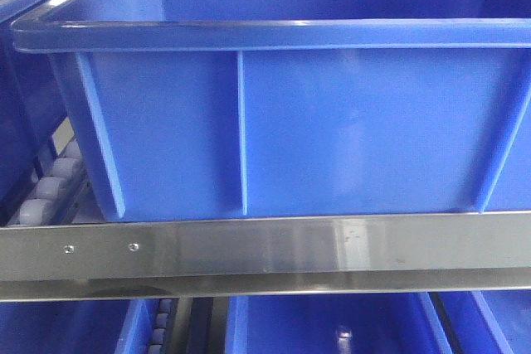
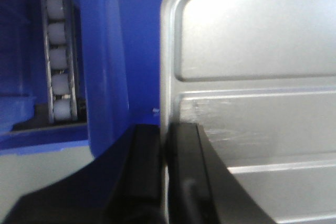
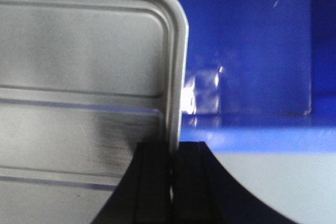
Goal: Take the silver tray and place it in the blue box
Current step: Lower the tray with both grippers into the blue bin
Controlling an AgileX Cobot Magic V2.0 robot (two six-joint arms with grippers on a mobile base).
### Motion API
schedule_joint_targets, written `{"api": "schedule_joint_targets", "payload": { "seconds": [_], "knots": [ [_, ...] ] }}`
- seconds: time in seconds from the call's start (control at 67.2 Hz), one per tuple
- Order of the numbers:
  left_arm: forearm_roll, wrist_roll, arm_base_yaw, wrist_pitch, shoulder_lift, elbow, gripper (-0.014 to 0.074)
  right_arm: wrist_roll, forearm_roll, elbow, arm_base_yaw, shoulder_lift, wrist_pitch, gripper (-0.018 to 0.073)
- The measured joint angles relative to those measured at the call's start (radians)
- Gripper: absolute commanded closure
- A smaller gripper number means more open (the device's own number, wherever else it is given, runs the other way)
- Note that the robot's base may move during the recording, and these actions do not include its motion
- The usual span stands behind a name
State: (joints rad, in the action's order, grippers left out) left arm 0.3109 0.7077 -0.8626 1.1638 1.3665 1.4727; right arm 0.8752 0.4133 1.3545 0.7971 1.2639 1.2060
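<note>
**Left jaws:** clamped across the left rim of the silver tray, one black finger on each face.
**Right jaws:** clamped likewise across the tray's right rim.
**Hold:** opposite edges are gripped, presumably so that the wide tray is kept level and cannot tip.
**Tray:** brushed metal with rounded corners, a raised rim, a stepped recess and straight ridges. It is held above the open blue box and judged not yet lowered in.
**Box:** glossy plastic with a thick rolled rim and vertical ribs. It is seated behind a screwed steel frame bar and flanked by a roller track.
</note>
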Motion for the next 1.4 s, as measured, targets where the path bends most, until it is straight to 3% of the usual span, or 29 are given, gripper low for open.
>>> {"api": "schedule_joint_targets", "payload": {
  "seconds": [0.223,0.447,1.147,1.221,1.4],
  "knots": [
    [-0.057,-0.118,0.137,-0.084,0.127,0.106,0.0591,-0.176,-0.081,0.139,-0.163,0.12,-0.069,0.0502],
    [-0.102,-0.184,0.22,-0.188,0.206,0.122,0.0591,-0.292,-0.167,0.229,-0.284,0.269,-0.127,0.0502],
    [-0.096,-0.216,0.235,-0.222,0.273,0.123,0.0591,-0.302,-0.175,0.233,-0.305,0.348,-0.135,0.0493],
    [-0.096,-0.216,0.235,-0.222,0.273,0.123,0.0591,-0.302,-0.175,0.233,-0.305,0.348,-0.135,0.0438],
    [-0.096,-0.216,0.235,-0.236,0.273,0.123,0.0591,-0.303,-0.182,0.237,-0.305,0.348,-0.133,0.0166]
  ]
}}
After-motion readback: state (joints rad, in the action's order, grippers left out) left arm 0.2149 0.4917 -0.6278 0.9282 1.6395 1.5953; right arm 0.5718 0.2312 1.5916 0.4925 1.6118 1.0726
